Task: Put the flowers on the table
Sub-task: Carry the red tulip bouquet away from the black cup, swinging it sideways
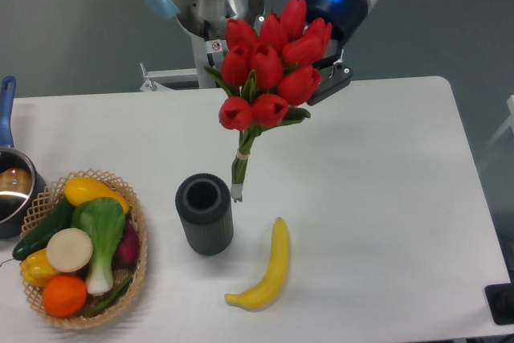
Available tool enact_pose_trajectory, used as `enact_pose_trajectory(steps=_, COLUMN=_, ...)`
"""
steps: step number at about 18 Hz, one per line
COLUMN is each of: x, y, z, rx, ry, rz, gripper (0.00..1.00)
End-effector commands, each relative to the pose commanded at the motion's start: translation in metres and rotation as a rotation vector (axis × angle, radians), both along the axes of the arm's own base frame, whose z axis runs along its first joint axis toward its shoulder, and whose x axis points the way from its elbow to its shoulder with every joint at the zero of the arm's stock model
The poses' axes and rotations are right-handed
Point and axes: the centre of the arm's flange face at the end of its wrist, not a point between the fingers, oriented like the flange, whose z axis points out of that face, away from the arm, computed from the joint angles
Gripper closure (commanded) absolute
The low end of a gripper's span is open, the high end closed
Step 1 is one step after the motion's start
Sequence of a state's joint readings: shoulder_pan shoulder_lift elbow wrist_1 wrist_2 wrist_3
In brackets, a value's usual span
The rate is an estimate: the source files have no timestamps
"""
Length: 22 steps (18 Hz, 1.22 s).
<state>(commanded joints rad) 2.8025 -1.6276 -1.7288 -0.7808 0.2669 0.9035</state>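
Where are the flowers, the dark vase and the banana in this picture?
flowers [271, 66]: fixed camera view, on the red tulip heads.
dark vase [206, 218]: fixed camera view, on its ribbed side wall.
banana [273, 267]: fixed camera view, on the middle of its curve.

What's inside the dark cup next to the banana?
The cup looks empty: only a dark hollow shows at its mouth. Its bottom is in shadow, unseen. The flowers hang above it, outside.

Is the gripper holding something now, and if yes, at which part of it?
The gripper holds the flowers in the air, gripping at the head end, beside the red blooms; the tied stems hang free near the dark vase.
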Motion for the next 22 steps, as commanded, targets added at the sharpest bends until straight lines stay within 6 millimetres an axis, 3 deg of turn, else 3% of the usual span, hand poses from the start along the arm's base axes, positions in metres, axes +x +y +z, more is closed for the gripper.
enact_pose_trajectory(steps=13, x=-0.011, y=-0.007, z=-0.005, rx=-0.017, ry=0.024, rz=0.026, gripper=0.59)
enact_pose_trajectory(steps=22, x=-0.027, y=-0.023, z=-0.025, rx=-0.313, ry=0.125, rz=0.234, gripper=0.58)
